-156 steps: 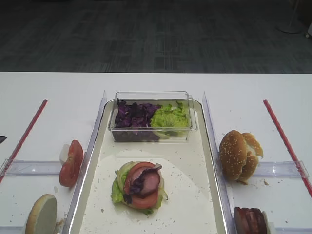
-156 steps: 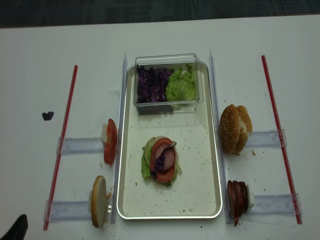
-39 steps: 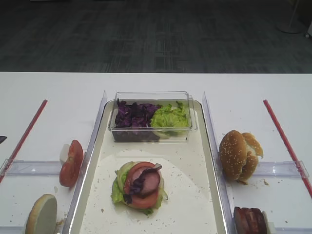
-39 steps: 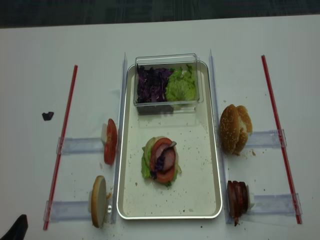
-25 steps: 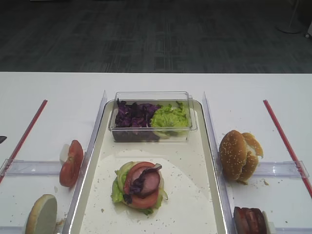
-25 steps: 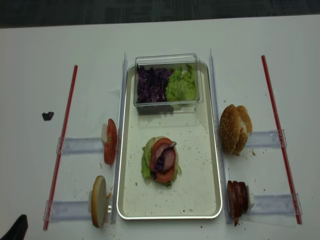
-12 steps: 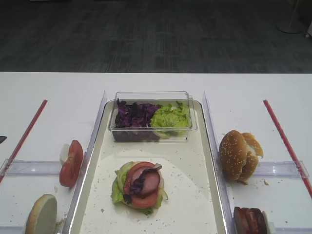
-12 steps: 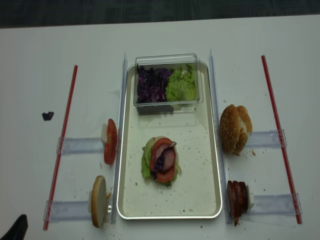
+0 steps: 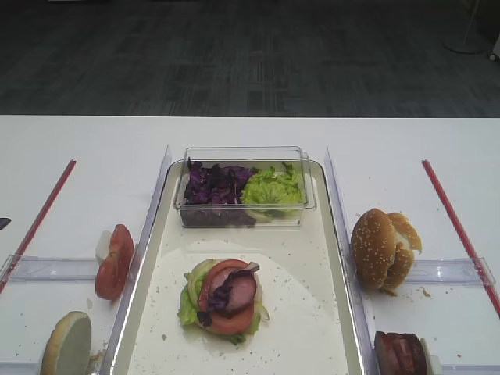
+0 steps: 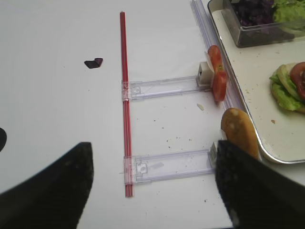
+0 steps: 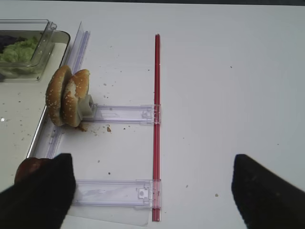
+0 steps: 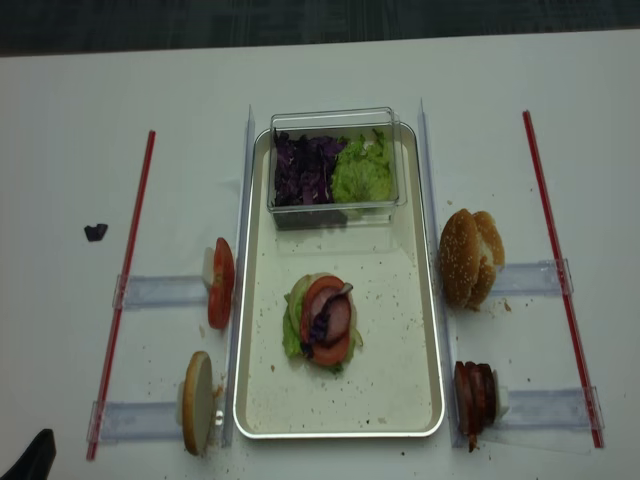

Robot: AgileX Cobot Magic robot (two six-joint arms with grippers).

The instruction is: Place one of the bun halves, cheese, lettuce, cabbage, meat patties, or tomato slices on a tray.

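Observation:
The tray [image 9: 305, 320] [image 12: 390, 380] lies mid-table with a stack of lettuce, tomato, meat and cabbage [image 9: 226, 297] on it. Two bun halves [image 9: 383, 248] [image 11: 66, 98] stand on edge to its right, with meat patties [image 12: 475, 397] nearer. To its left stand tomato slices [image 9: 114, 262] [image 10: 217, 78] and one bun half [image 12: 196, 402] [image 10: 238, 131]. Cheese is out of view. My left gripper [image 10: 152, 191] hangs open and empty over the left table, its right finger beside that bun half. My right gripper [image 11: 152, 191] is open and empty above the right table.
A clear box [image 9: 244, 186] at the tray's far end holds purple cabbage [image 12: 305, 170] and lettuce [image 12: 365, 172]. Red strips [image 12: 125, 280] [image 12: 558, 270] and clear plastic rails [image 10: 167, 164] [image 11: 119, 193] lie on both sides. A stray cabbage scrap [image 10: 94, 62] lies far left.

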